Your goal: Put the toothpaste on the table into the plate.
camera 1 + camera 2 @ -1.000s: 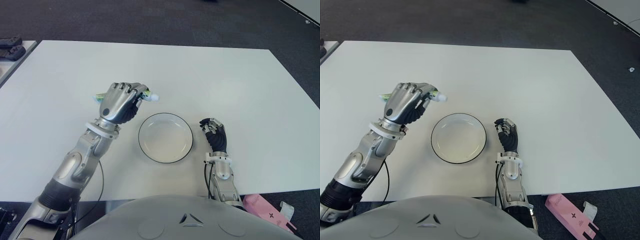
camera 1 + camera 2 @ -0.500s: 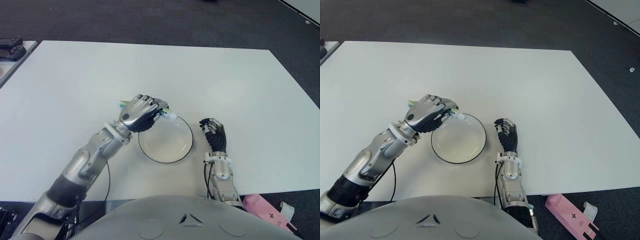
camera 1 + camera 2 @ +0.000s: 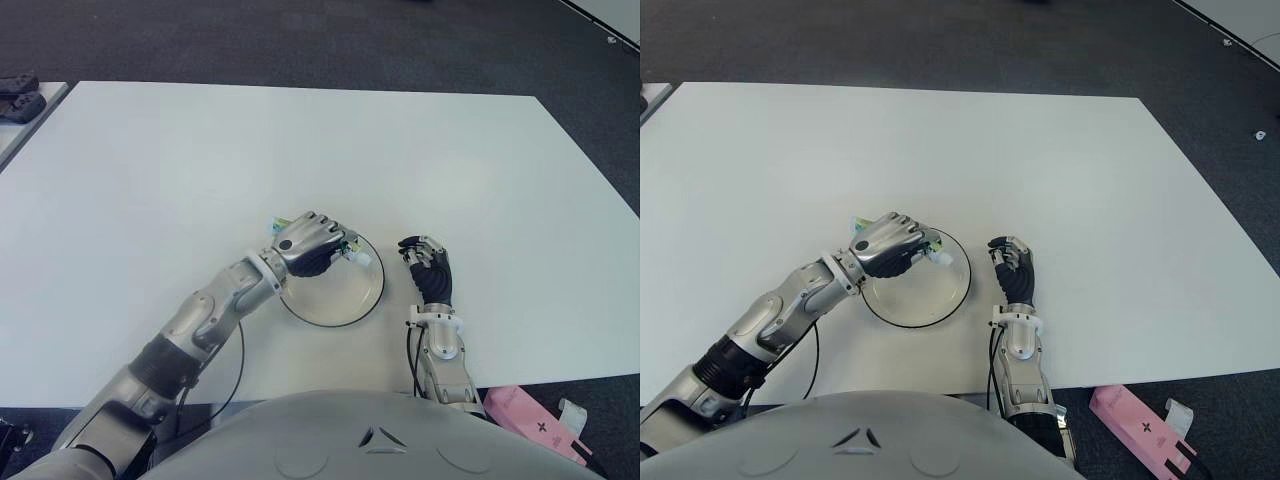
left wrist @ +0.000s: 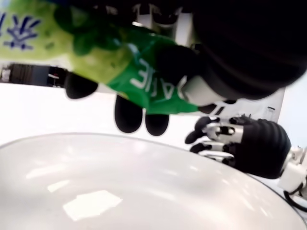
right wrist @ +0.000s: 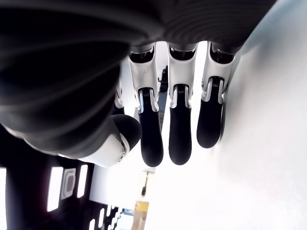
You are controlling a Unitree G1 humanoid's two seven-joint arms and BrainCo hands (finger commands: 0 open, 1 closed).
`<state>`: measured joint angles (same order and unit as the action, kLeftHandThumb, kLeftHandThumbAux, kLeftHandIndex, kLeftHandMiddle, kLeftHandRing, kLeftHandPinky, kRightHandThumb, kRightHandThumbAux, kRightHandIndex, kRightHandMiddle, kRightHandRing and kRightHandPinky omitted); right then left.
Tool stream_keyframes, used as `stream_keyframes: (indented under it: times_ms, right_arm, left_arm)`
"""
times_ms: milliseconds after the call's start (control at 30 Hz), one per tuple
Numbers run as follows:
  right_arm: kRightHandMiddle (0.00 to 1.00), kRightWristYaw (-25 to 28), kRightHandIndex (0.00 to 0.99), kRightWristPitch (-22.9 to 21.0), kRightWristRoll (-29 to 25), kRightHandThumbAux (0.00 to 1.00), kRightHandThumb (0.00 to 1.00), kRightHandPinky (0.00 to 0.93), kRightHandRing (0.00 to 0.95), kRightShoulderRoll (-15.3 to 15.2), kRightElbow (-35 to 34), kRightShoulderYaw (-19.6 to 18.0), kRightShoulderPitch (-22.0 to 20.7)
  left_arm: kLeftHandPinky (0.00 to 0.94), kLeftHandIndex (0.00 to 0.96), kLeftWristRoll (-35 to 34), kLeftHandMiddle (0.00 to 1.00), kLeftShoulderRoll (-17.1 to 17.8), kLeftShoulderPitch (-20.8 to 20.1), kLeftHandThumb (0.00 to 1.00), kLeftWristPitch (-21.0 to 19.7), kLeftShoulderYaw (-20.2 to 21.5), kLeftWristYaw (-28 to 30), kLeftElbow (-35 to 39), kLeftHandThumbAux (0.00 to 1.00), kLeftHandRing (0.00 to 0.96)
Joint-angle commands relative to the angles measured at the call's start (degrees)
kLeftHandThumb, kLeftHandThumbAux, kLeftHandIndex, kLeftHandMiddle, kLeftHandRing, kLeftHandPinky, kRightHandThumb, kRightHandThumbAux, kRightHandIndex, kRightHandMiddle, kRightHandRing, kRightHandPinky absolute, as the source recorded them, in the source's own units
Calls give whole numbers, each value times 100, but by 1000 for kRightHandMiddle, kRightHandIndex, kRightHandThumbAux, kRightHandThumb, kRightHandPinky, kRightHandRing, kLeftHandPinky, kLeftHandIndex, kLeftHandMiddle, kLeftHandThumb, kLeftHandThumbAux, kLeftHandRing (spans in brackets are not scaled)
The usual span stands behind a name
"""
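Toothpaste carried in over the plate, not yet let go.

Near the worktop's (image 3: pixel 480 150) front edge: idle right robot hand (image 3: pixel 430 265), just right of the plate, fingers loosely bent around nothing. Beside it, round, glossy white plate with thin dark rim (image 3: pixel 371 296). Over its far-left rim, left robot hand (image 3: pixel 312 243), moved in from the worktop's left half, clenched around soft green plastic toothpaste tube (image 4: pixel 139 79), white cap (image 3: pixel 940 257) over the basin. Probably only lowering and release remaining.
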<state>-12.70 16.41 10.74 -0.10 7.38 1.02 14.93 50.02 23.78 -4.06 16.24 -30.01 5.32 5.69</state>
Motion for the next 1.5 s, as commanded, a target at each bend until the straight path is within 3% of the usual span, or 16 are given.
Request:
stream_keyframes:
  times_ms: [33, 600, 933, 1133, 1200, 1233, 1300, 1367, 1500]
  right_arm:
    - [464, 22, 419, 13, -16, 738, 693, 432, 446, -32, 166, -37, -9]
    - [478, 119, 420, 258, -186, 737, 699, 458, 461, -35, 295, -48, -34]
    - [470, 101, 420, 162, -129, 737, 697, 435, 451, -52, 233, -44, -13]
    - [462, 91, 420, -10, -100, 738, 694, 431, 448, -46, 122, -49, 22]
    - [463, 77, 420, -56, -89, 738, 694, 431, 447, -40, 91, -53, 35]
    - [462, 72, 420, -71, -84, 738, 694, 436, 447, -39, 80, -54, 40]
    - [461, 66, 420, -88, -75, 737, 694, 443, 449, -41, 67, -52, 46]
    - [460, 65, 420, -96, -73, 737, 695, 448, 450, -45, 70, -52, 40]
    - [462, 46, 420, -66, -58, 737, 697, 429, 450, -32, 107, -43, 15]
  left_arm:
    - [876, 404, -14, 565, -26, 21, 852, -110, -69, 241, -183, 666, 864]
    - [862, 402, 42, 565, -211, -5, 851, -10, -218, -162, -834, 667, 857]
    - [691, 403, -482, 553, -258, 124, 844, -63, -88, 88, -721, 664, 750]
    - [624, 384, -1024, 549, -172, 224, 832, -227, 34, 733, -246, 671, 687]
    - [572, 317, -1062, 497, -114, 188, 675, -207, 19, 889, -210, 623, 600]
    - [494, 232, -1076, 380, -91, 175, 558, -190, 16, 943, -196, 625, 480]
    - [402, 132, -1127, 251, -55, 168, 432, -157, 34, 1033, -147, 632, 348]
    - [318, 56, -1201, 137, -25, 162, 331, -109, 62, 1094, -116, 638, 233]
    - [163, 14, -1585, 38, 185, 171, 189, 139, 208, 1302, 29, 606, 75]
